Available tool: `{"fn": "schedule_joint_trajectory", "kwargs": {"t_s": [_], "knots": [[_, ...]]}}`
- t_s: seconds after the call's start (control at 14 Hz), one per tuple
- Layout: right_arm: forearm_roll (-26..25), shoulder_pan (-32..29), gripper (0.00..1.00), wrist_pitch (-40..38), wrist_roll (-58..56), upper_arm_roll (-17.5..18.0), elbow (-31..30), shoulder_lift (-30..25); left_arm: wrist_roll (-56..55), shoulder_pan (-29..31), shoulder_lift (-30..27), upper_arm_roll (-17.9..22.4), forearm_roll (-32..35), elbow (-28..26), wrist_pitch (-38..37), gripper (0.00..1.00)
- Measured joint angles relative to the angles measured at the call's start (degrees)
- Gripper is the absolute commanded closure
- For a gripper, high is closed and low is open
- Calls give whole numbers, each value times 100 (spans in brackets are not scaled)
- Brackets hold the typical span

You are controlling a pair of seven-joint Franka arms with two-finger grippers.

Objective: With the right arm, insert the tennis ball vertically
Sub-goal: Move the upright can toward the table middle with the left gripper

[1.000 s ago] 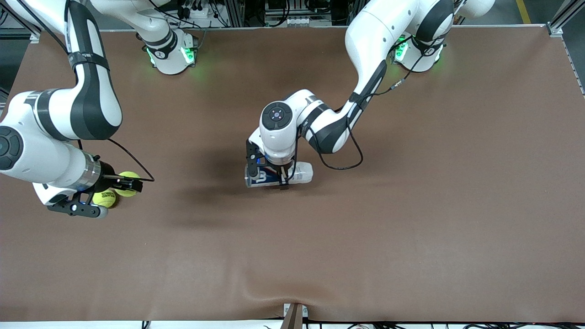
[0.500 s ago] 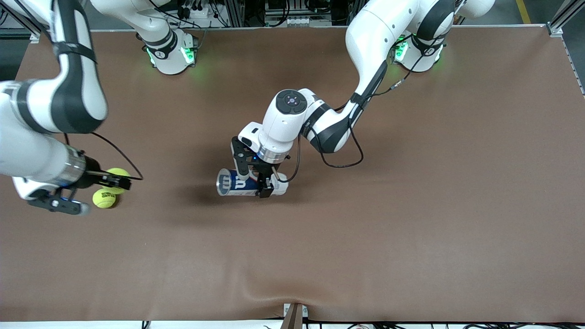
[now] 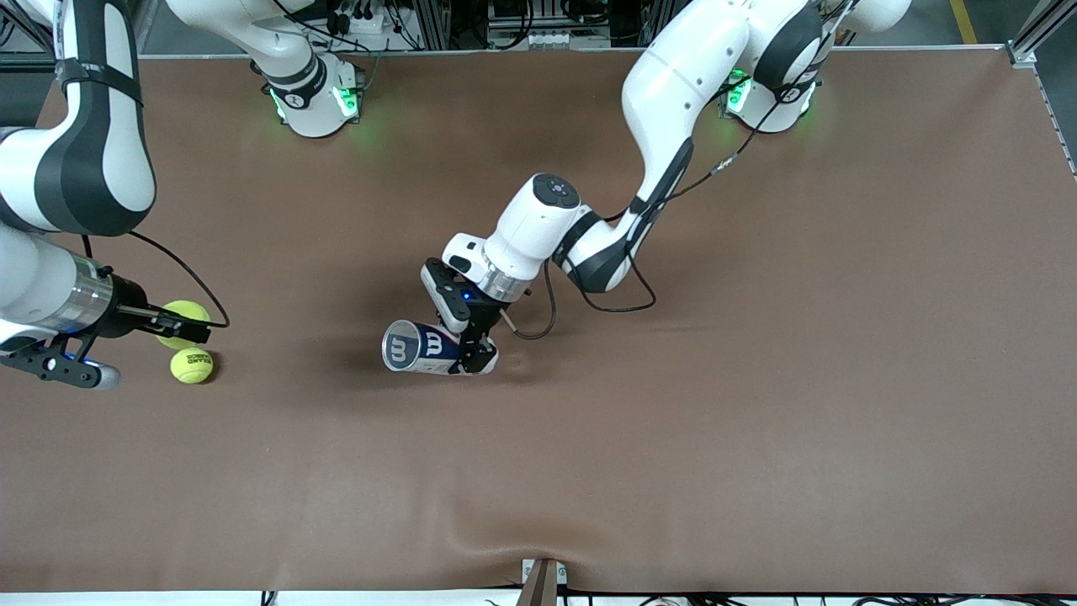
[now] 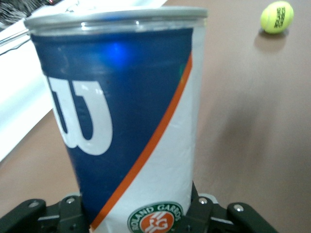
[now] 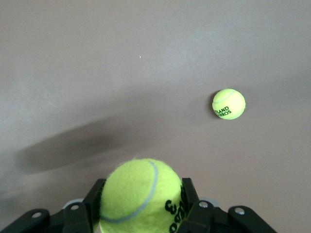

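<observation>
My right gripper [image 3: 172, 324] has its two black fingers [image 5: 188, 193] closed against a yellow-green tennis ball [image 5: 141, 194], one finger on each flank, so that the ball sits pinched between them with its seam and dark lettering facing the wrist camera. The held ball hangs above the brown table [image 3: 757, 379] at the right arm's end, and a second tennis ball [image 3: 192, 365] rests on the mat beside and below it, untouched and just nearer the front camera. My left gripper [image 3: 471, 341] is clamped on the lower part of a blue-and-white ball can [image 3: 418, 346] marked with a large white W and an orange diagonal stripe; the fingers [image 4: 209, 213] press on either side of its base end. In the front view the can is raised over the middle of the table and tilted, its open silver rim turned toward the right arm's end and partly toward the camera.
</observation>
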Motion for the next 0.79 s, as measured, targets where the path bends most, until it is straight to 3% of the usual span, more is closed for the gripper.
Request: {"fn": "schedule_joint_trajectory", "kwargs": {"t_s": [0.29,0.79], "knots": [[4,47,100,-9,237,44,2,1,-135,-164,503,-3,-443,-43,1146,35],[190,535,100,292,1209,92,2,41,-201,-267,914,-6,-802,-50,2258,35]]}}
